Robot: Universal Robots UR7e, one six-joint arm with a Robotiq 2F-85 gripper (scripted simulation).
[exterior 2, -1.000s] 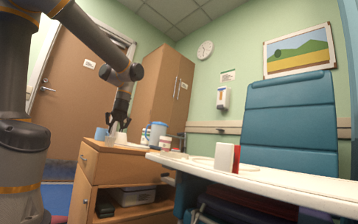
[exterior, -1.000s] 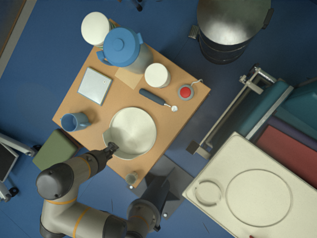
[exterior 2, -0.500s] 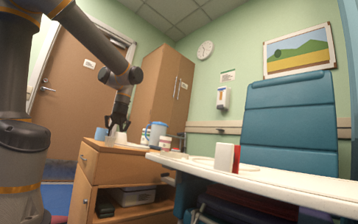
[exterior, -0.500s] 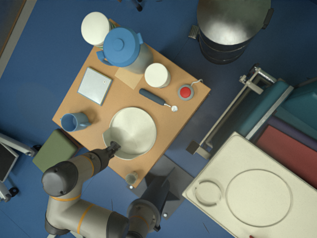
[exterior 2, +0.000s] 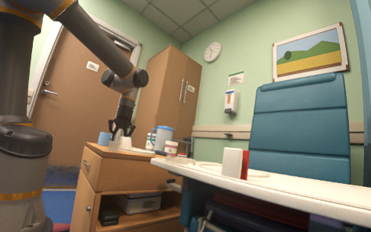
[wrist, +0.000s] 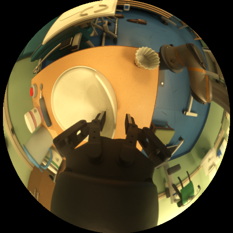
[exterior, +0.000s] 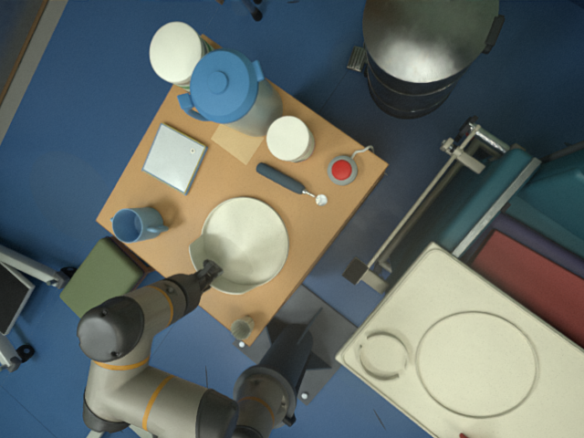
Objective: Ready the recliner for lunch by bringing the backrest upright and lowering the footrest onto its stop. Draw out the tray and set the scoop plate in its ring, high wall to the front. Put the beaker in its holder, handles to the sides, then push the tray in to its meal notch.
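Note:
The scoop plate (exterior: 243, 243) (wrist: 83, 101), cream with one raised wall, lies on the wooden bedside cabinet (exterior: 236, 188) near its front edge. My gripper (exterior: 211, 272) (wrist: 114, 118) (exterior 2: 121, 129) hangs open over the plate's rim on the arm's side, holding nothing. The blue beaker (exterior: 137, 225) stands at the cabinet's left edge. The cream tray (exterior: 471, 358) is drawn out over the recliner, with its large plate ring (exterior: 476, 364) and small beaker holder (exterior: 384, 354) both vacant. The teal backrest (exterior 2: 301, 126) stands upright.
The cabinet's front edge lies just under my wrist, with a pleated paper cup (exterior: 242, 326) (wrist: 147, 57) at its corner. A spoon (exterior: 290, 184), red call button (exterior: 342, 169), blue-lidded jug (exterior: 231, 92), white tub (exterior: 289, 138) and square box (exterior: 174, 158) crowd the far side.

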